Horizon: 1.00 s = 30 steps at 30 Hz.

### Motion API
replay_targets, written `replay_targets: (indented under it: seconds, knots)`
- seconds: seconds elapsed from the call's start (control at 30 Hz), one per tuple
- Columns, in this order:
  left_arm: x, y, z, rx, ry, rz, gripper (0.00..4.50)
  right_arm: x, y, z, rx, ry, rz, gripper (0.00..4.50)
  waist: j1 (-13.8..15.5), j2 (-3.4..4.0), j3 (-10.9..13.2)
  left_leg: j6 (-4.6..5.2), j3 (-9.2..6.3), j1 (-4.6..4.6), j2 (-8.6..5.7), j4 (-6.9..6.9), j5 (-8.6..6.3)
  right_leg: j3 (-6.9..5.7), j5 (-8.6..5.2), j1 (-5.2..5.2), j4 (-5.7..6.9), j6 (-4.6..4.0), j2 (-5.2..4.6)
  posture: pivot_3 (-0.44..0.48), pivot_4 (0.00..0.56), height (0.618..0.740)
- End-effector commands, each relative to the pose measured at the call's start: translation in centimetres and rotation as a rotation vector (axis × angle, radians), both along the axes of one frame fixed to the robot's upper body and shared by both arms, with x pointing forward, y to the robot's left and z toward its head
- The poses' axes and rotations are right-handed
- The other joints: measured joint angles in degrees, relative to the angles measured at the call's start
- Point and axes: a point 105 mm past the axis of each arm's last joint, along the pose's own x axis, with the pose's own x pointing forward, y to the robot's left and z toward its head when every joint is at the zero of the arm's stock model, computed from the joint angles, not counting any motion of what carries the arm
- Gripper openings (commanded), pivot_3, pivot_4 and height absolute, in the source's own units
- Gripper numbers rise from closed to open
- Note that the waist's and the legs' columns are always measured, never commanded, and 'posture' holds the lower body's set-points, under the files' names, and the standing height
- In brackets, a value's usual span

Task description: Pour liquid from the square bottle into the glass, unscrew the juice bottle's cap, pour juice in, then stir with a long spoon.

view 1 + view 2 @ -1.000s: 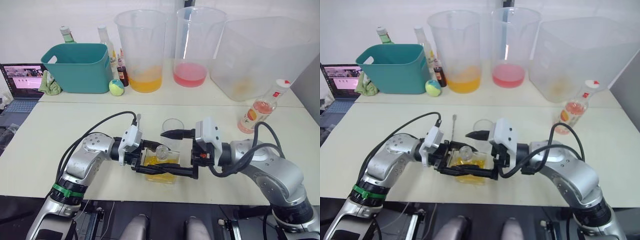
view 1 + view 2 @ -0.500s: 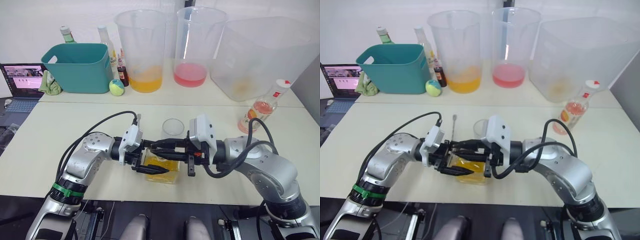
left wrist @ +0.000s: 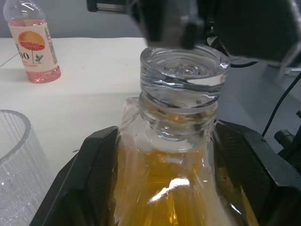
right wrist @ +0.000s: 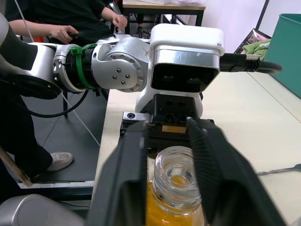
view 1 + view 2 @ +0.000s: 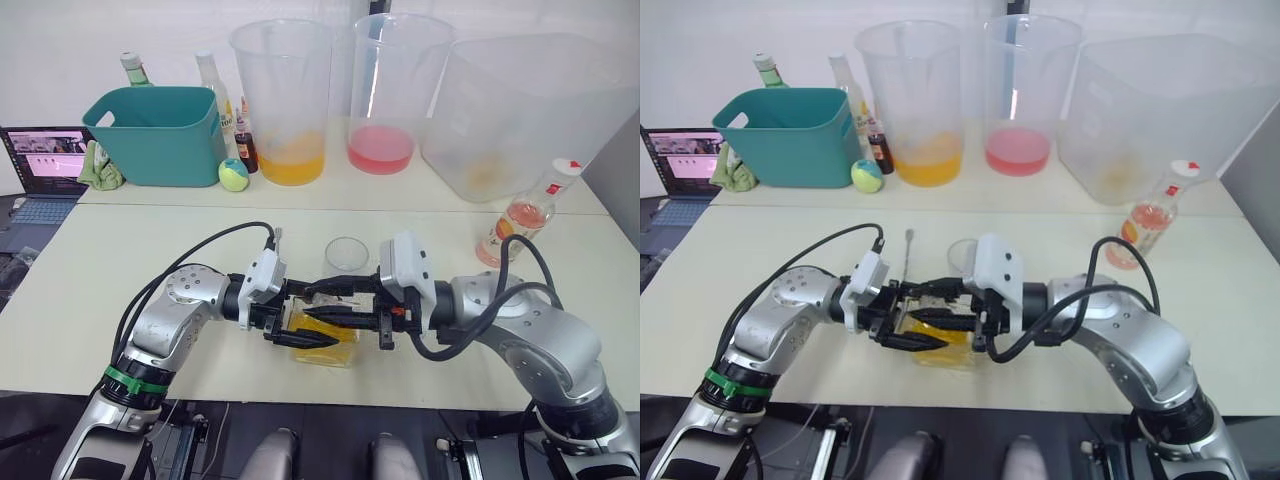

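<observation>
The square bottle [image 5: 335,348] with yellow-orange liquid stands near the table's front edge. My left gripper [image 5: 312,318] is shut on its body, one black finger [image 3: 94,179] on each flat side. My right gripper [image 5: 336,304] reaches in from the right, and its fingers [image 4: 127,179] are parted just over the bottle's round glass top [image 4: 176,175]. The glass [image 5: 346,253] stands empty just behind the bottle. The long spoon [image 5: 908,246] lies on the table left of the glass. The juice bottle [image 5: 517,218] with its white cap [image 5: 566,167] stands at the far right.
Two large clear pitchers [image 5: 283,100] and a large clear tub line the back table, beside a teal bin [image 5: 155,133], small bottles and a yellow-green ball [image 5: 233,175]. A laptop [image 5: 40,165] sits at the far left. In the right wrist view a person [image 4: 70,19] sits behind the robot's arm.
A second ago my right gripper stood wide open around the bottle. It has since moved left and brought its fingers closer together over the bottle's top. The left gripper and the bottle have stayed put.
</observation>
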Motion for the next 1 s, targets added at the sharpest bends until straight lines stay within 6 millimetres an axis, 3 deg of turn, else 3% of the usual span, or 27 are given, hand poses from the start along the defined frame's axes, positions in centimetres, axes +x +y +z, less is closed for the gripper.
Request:
replay_targets:
  seconds: [0.03, 0.27, 1.0]
  knots:
    - [0.2, 0.1, -0.4, 0.043, -0.012, 0.026, 2.80, -0.3, 0.0, 0.4, 0.002, -0.025, 0.005, 2.46, 0.01, 0.00, 0.00, 0.00, 0.00, 0.00, 0.00, 0.00, 0.00, 0.00, 0.00, 0.00, 0.00, 0.00, 0.00, 0.000, 0.150, 0.729]
    - [0.2, 0.1, -0.3, 0.046, -0.013, 0.027, 2.80, 0.5, -0.2, -0.4, -0.022, -0.006, -0.031, 2.46, 0.00, 0.00, 0.00, 0.00, 0.00, 0.00, 0.00, 0.00, 0.00, 0.00, 0.00, 0.00, 0.00, 0.00, 0.00, 0.000, 0.150, 0.729]
    - [0.2, 0.2, -0.4, 0.052, -0.012, 0.031, 2.80, 0.2, -0.1, -0.7, -0.023, -0.011, -0.015, 2.46, -0.02, 0.00, 0.00, 0.00, 0.00, 0.00, 0.00, -0.01, 0.00, 0.00, 0.00, -0.01, -0.01, 0.00, 0.00, 0.000, 0.150, 0.729]
